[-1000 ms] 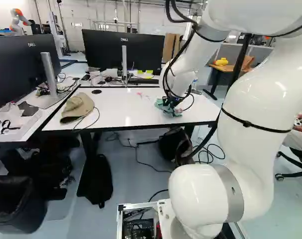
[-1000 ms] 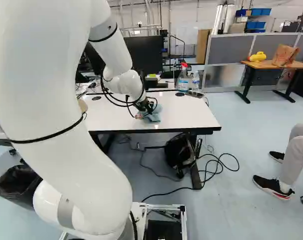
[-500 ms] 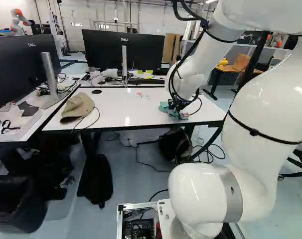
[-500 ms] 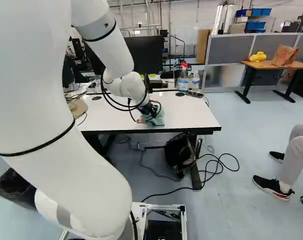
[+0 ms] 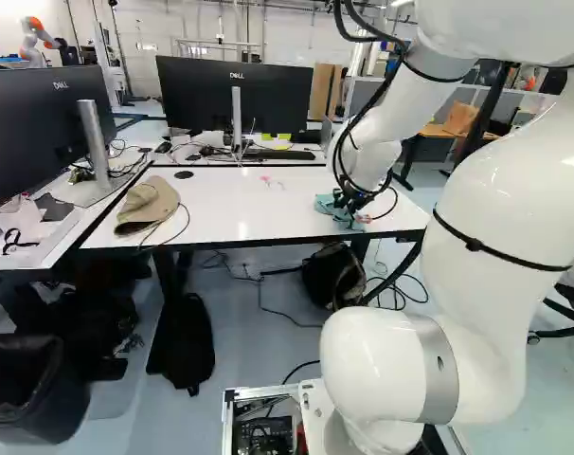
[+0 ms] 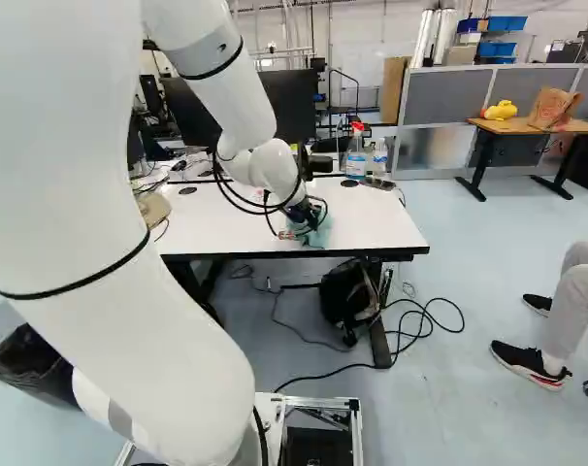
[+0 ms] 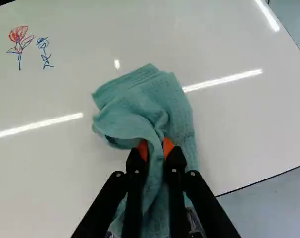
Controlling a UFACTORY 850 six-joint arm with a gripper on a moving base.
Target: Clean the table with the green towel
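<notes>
Toward the right end of the white table point(image 5: 240, 216), my gripper point(image 5: 349, 202) points down at the tabletop. Its two orange-padded fingers pinch a fold of the green towel point(image 5: 327, 205) from both sides; in the wrist view the gripper point(image 7: 155, 148) has the crumpled towel point(image 7: 140, 96) spreading ahead of and beneath it on the white surface. A red flower drawing point(image 7: 18, 34) and a smaller blue one point(image 7: 43, 45) mark the tabletop beyond the towel, apart from it. The towel's part under the fingers is partly hidden.
A tan cap point(image 5: 147, 204) lies at the table's left end. Spray bottle point(image 6: 356, 153) and clear bottle point(image 6: 379, 155) stand at the back right. Monitors point(image 5: 232, 95) rise behind. A black bag point(image 6: 344, 296) and cables lie under the table. Another robot point(image 5: 36, 40) stands far back.
My arm has moved right along the table, and the gripped towel has slid with it toward the right end. The base has not moved, and the fingers have stayed shut on the cloth.
</notes>
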